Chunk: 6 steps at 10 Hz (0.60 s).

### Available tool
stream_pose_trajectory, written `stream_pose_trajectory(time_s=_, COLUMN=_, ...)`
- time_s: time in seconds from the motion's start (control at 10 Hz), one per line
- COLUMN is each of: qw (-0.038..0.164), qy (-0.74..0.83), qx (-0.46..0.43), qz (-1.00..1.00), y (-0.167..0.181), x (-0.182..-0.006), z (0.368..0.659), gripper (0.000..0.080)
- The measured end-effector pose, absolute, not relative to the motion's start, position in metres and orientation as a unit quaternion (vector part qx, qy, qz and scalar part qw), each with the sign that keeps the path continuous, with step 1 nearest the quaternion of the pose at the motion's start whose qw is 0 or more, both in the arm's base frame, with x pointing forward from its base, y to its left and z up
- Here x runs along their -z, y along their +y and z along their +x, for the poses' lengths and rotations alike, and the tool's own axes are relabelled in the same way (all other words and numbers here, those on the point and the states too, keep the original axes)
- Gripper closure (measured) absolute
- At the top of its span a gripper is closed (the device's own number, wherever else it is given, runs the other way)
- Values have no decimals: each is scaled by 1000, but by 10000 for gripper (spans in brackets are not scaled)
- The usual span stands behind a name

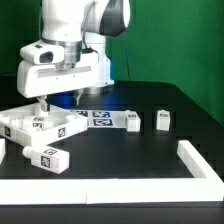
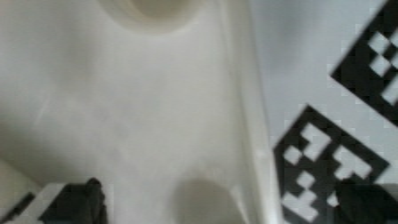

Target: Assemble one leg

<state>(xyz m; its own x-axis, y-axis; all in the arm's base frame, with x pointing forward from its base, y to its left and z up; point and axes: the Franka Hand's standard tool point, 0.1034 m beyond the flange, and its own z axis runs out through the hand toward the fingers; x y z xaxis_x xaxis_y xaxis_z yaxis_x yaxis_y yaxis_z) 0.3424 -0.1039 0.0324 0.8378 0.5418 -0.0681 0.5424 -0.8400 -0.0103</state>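
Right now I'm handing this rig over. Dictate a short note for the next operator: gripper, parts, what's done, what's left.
Gripper: low over the white panel at the exterior view's left; open.
Parts: one leg and a second leg sit loose on the black table; a third leg lies nearer the camera.
Done: no leg visibly fitted.
Left: likely grasp a leg and fit it into the panel.

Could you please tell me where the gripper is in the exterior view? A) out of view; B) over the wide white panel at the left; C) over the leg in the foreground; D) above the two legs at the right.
B: the gripper hangs down over the wide white panel at the exterior view's left, and the wrist view shows white surface close up.
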Motion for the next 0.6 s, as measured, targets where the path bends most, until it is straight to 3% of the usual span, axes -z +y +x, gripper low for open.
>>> stream_pose_trajectory(time_s=0.5, qw=-1, qy=295, qx=60, qz=954, y=-99, x=-11, z=327, gripper=150)
stream_pose_trajectory(time_s=0.6, qw=0, qy=295, qx=59, qz=954, y=-99, x=-11, z=328, gripper=270)
